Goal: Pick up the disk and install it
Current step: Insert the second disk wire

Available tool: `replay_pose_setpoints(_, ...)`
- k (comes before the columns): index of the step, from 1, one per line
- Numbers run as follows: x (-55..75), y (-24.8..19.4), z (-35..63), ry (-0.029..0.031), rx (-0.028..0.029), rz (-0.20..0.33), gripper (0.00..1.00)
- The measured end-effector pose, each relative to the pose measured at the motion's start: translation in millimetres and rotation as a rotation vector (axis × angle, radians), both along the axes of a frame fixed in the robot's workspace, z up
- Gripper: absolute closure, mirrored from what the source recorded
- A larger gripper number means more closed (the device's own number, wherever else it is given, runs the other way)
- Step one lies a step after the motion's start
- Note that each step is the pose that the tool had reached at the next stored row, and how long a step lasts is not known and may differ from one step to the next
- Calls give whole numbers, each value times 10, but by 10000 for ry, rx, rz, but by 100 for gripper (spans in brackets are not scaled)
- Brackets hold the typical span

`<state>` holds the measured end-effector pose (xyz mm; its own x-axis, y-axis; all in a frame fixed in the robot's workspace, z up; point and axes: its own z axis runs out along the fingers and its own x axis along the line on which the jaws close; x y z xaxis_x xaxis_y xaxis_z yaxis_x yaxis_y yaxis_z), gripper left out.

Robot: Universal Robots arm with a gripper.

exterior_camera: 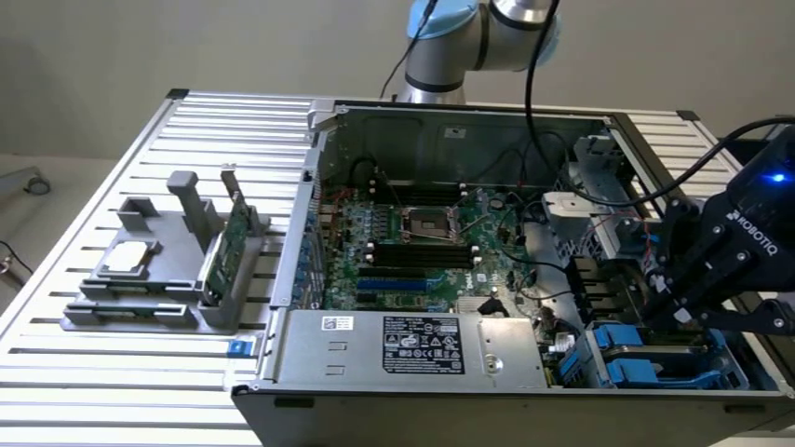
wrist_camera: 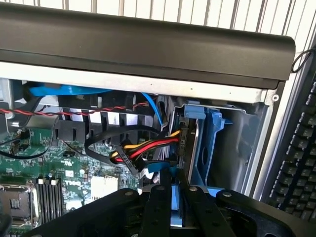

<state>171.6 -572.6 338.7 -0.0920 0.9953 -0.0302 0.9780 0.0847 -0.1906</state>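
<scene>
Our claw (wrist_camera: pixel 170 205) pinches the blue edge of the disk (wrist_camera: pixel 190 143).
The disk stands in the bay at the corner of the computer case (exterior_camera: pixel 372 372). We think it is heavy, stiff, breakable; hold only the blue frame.

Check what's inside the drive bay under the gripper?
Blue carriers sit in the bay, one in the wrist view with red-yellow-black cables plugged beside it. The gripper stands shut on a blue piece there. The disk's label and the bay floor are covered.
</scene>
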Motion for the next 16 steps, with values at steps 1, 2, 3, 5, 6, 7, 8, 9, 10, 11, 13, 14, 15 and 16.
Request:
replay_pose_setpoints(1, -4, -3, 1, -6, 0, 1, 84)
replay_pose_setpoints(2, -4, -6, 1, -13, 3, 1, 84)
replay_pose_setpoints(3, -4, -7, 0, -20, 9, 3, 84)
replay_pose_setpoints(5, -6, -9, 0, -43, 26, 0, 84)
replay_pose_setpoints(6, -6, -10, 0, -60, 33, 0, 84)
replay_pose_setpoints(7, -6, -10, -1, -79, 43, 0, 84)
replay_pose_setpoints(8, -6, -11, -1, -96, 50, 0, 84)
replay_pose_setpoints(9, -6, -12, -1, -113, 56, 0, 84)
replay_pose_setpoints(10, -6, -13, -1, -130, 60, 0, 84)
replay_pose_setpoints(11, -6, -14, -1, -144, 64, 1, 84)
replay_pose_setpoints(13, -6, -17, -1, -164, 70, 1, 84)
replay_pose_setpoints(14, -6, -19, -1, -173, 72, 0, 84)
replay_pose_setpoints(15, -6, -21, -2, -183, 74, 1, 84)
replay_pose_setpoints(16, -6, -25, -3, -190, 75, 1, 84)
